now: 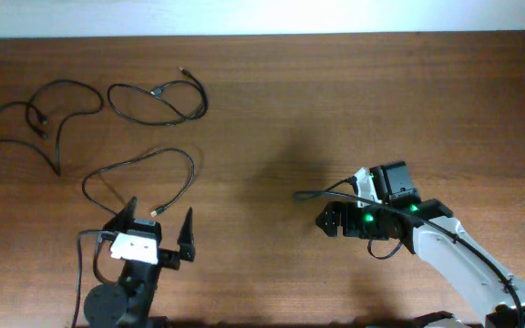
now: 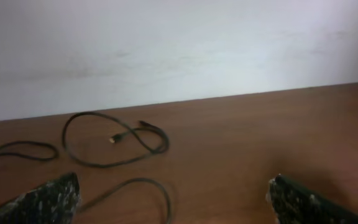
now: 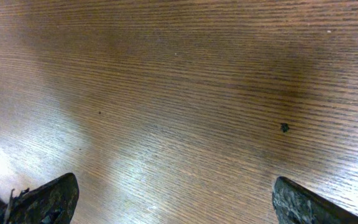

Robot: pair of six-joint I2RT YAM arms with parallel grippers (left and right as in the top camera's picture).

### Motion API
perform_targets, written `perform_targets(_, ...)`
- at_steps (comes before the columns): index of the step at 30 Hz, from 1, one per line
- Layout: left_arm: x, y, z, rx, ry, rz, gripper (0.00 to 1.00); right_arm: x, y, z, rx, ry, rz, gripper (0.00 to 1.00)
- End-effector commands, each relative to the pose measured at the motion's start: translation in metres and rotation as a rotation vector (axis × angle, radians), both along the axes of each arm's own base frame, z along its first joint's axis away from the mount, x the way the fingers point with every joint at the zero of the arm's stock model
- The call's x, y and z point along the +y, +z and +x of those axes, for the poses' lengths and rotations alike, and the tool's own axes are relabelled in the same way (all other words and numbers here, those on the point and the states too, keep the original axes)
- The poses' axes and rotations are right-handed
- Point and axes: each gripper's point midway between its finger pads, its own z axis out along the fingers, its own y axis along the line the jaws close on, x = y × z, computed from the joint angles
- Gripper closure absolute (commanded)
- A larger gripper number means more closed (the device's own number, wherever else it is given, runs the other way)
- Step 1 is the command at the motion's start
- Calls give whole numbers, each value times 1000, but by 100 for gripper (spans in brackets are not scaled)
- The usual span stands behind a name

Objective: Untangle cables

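Observation:
Three thin black cables lie apart on the wooden table's left half. One cable [image 1: 39,117] sprawls at the far left. A second cable [image 1: 158,102] forms a closed loop to the right of it, also seen in the left wrist view [image 2: 114,142]. A third cable [image 1: 144,171] curves just ahead of my left gripper [image 1: 159,230], with its small plug between the fingers' tips; it shows in the left wrist view [image 2: 151,186]. My left gripper [image 2: 173,199] is open and empty. My right gripper [image 1: 329,220] is open and empty over bare wood at the centre right [image 3: 173,199].
A thicker black wire [image 1: 322,192] runs from the right arm's wrist over the table. A white wall [image 2: 179,43] borders the table's far edge. A small dark speck [image 3: 284,127] marks the wood ahead of the right gripper.

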Motion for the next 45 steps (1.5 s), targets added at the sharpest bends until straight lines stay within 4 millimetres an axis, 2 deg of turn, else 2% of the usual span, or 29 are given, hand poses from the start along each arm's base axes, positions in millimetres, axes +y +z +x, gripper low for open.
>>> perform_targets(1,15,-13,11,-23,86,6,1,-1,0,1,-8,6,-6,2)
perform_targets(5,18,-33,18,-11,104,7,1,-1,0,1,-7,6,-6,2)
perform_targets(7,25,-50,21,20,143,12,1,-1,0,1,-8,6,-6,2)
perform_targets(10,26,-61,24,15,152,12,1,-1,0,1,-8,6,-6,1)
perform_targets(45,29,-65,26,10,169,13,1,-1,0,1,-8,6,-6,2)
